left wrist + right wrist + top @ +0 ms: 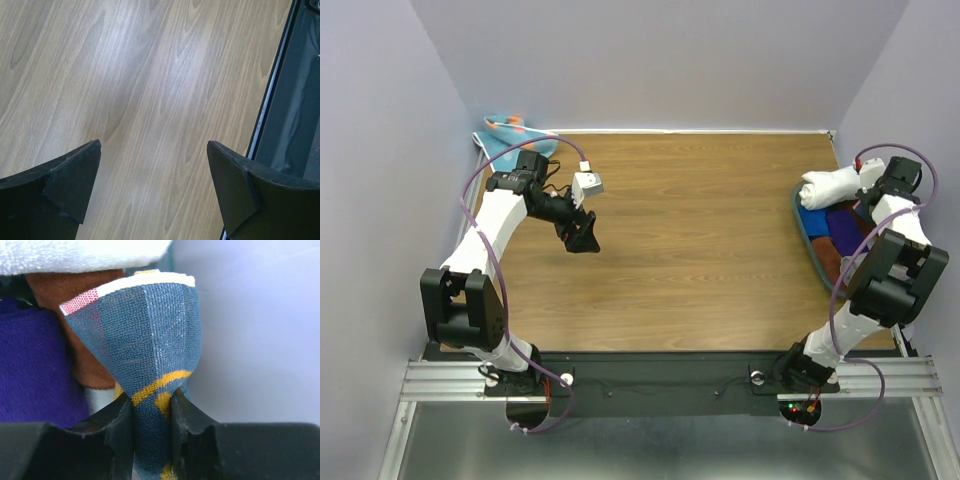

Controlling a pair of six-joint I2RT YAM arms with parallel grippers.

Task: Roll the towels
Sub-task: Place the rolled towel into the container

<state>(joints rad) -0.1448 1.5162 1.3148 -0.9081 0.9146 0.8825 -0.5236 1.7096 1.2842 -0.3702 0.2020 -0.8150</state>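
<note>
right gripper pinching a bunched fold of the navy towel at the bin by the table's right edge. judgement: lower it into the bin, then let go there. left gripper spread wide over wood, holding nothing. blue towel in far-left corner, partly behind the arm. navy towel's full extent cut off; top view hides the pinch.

I see open wooden tabletop across the middle, free for either arm. My right gripper, pinching the navy towel, is hemmed between the wall and the stacked towels; a light blue towel fills the far-left corner.
</note>
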